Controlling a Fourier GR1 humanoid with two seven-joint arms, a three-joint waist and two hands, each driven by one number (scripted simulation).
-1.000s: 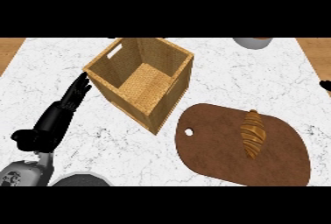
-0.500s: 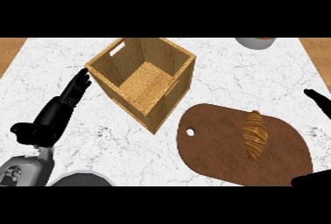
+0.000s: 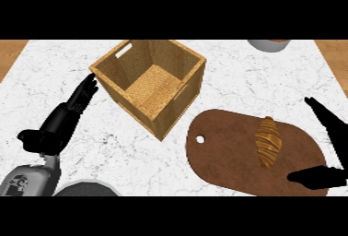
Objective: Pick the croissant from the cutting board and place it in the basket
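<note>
Robot hand on the right (image 3: 331, 138) is spread open at the right edge of the view, with long fingers (image 3: 319, 110) pointing up and away and the thumb (image 3: 316, 177) sticking out lower down, over the edge of the cutting board (image 3: 224, 152). It holds nothing. I think it is open like this so it can close around the croissant (image 3: 268, 141), which lies just to its left. The croissant is on the right part of the brown cutting board, lying long-ways, with nothing touching it, so the pick-up is not yet done. The board lies flat on the white surface (image 3: 136, 152) and has a small hole near its left side. The basket (image 3: 151, 83) stands up and to the left of the board, very near its top-left edge, with its open top tipped toward the view, so something can go in from above. It looks bare inside. The left robot hand (image 3: 68, 115) hovers above the surface just left of the basket, fingers straight and holding nothing. It may be there to keep out of the way. A grey bowl (image 3: 269, 44) peeks in at the top, well apart from the croissant.
</note>
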